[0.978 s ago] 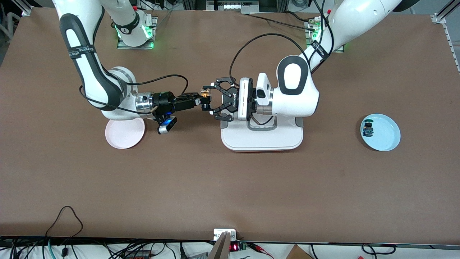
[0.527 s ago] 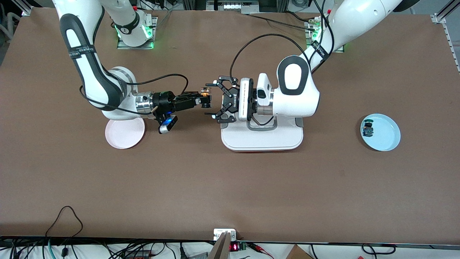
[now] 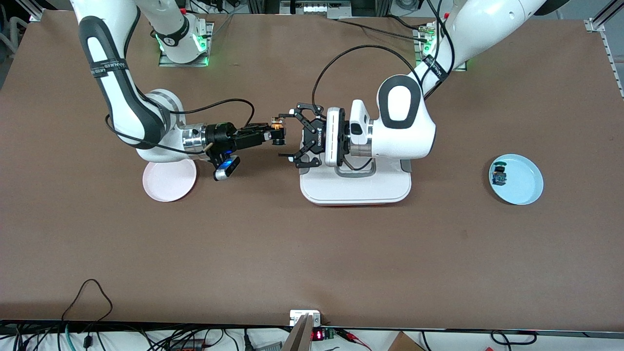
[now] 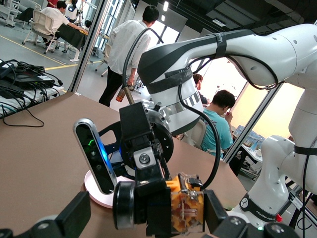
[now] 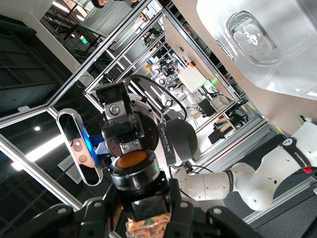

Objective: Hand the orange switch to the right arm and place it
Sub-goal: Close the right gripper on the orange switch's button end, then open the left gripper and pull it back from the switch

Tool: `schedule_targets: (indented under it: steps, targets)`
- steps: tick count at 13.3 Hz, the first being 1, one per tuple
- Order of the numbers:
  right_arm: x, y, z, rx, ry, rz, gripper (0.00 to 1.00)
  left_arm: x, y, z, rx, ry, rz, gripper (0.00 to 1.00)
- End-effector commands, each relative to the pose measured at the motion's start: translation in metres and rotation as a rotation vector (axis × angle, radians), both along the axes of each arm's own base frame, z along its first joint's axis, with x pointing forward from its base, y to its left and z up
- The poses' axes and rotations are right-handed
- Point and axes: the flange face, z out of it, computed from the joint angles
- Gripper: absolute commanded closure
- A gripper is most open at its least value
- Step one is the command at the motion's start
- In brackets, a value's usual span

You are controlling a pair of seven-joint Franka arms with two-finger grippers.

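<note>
Front view. We see the right arm [image 3: 127,112], white with dark grey sections, reaching from its base toward the middle of the brown table [image 3: 312,243]. Its slim black right gripper [image 3: 280,130] is clamped on the orange switch [image 3: 278,128], a tiny black push-button part with an orange cap, held in the air over bare table between the two plates. The left gripper [image 3: 287,136], a wide black linkage claw on a white disc, faces it with its fingers spread wide on either side of the switch and apart from it. The left wrist hangs over a white rectangular board [image 3: 356,187]. A round pale pink plate [image 3: 168,183] lies on the table under the right arm's elbow. A round light blue plate [image 3: 521,183] lies toward the left arm's end of the table and carries a small black piece with blue-green parts [image 3: 498,175].

Left wrist view. We look straight at the right gripper [image 4: 184,210], whose narrow black fingers [image 4: 157,210] press against the orange body of the switch [image 4: 185,208]. The left claw's own fingertips [image 4: 74,215] stand well out to each side. A rim of the pink plate [image 4: 96,191] shows under the right arm.

Right wrist view. We see the switch's small orange body at the bottom edge, pinched between the right gripper's [image 5: 143,208] black fingers [image 5: 173,203]. The spread left gripper [image 5: 119,134] stands just past it.
</note>
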Motion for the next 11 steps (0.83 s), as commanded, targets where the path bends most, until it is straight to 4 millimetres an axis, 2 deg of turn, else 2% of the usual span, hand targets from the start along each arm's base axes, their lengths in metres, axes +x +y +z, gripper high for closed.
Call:
schedule_targets:
  steps: [1, 6, 8, 11]
  targets:
    - [-0.004, -0.013, 0.007, 0.012, 0.015, 0.002, 0.98, -0.001, 0.002, 0.010, -0.006, 0.011, 0.015, 0.00]
    - [0.000, -0.035, 0.006, 0.002, 0.005, 0.019, 0.98, -0.001, 0.003, 0.011, -0.003, 0.029, 0.017, 0.00]
    - [0.002, -0.043, 0.007, -0.004, -0.001, 0.032, 0.98, -0.002, 0.003, 0.022, 0.008, 0.053, 0.022, 0.00]
    - [0.006, -0.068, 0.010, -0.040, -0.027, 0.054, 0.98, -0.005, 0.006, 0.030, 0.005, 0.105, -0.004, 0.00]
